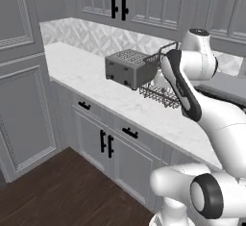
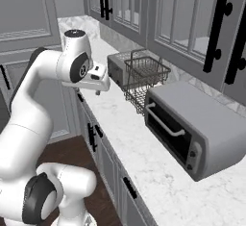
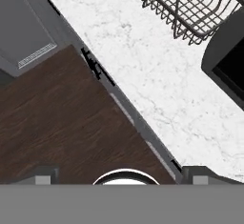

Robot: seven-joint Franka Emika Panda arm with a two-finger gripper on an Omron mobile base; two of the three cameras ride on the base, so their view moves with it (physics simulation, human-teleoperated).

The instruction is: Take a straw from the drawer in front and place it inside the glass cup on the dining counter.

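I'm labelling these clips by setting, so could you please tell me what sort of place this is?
A home kitchen, most likely: a marble-look counter carries a toaster, a wire dish rack and a toaster oven, with grey cabinets above and below.

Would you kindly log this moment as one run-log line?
gripper: open, empty, above counter edge | drawer: closed | toaster: on counter
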